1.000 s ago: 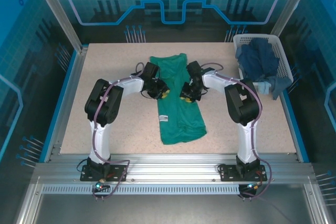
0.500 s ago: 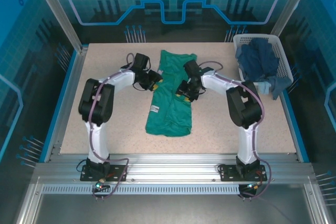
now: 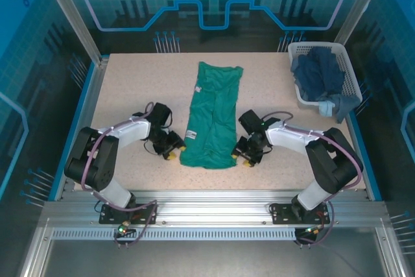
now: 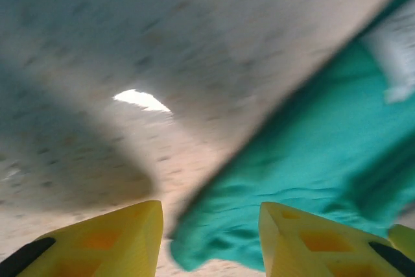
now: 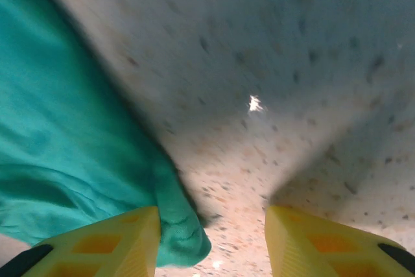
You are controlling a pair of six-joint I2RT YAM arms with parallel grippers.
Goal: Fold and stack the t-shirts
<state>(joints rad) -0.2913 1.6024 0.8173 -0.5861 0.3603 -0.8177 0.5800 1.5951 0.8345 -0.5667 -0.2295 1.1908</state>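
Observation:
A teal-green t-shirt (image 3: 212, 118) lies folded into a long narrow strip down the middle of the table, with a small white label (image 3: 190, 135) on its left edge. My left gripper (image 3: 174, 152) is low at the shirt's near-left corner, open, with that corner (image 4: 220, 225) lying between the yellow fingers. My right gripper (image 3: 245, 157) is low at the near-right corner, open, and the cloth corner (image 5: 185, 238) lies by its left finger. Dark navy t-shirts (image 3: 319, 76) are piled in the basket.
A white lattice basket (image 3: 347, 72) stands at the table's back right, with blue cloth hanging over its near rim. The speckled tabletop (image 3: 130, 89) is bordered by blue rails and an aluminium frame along the near edge.
Both grippers let go of the shirt's upper part and travelled toward the near edge, down to its bottom corners. The shirt now lies flatter and straighter.

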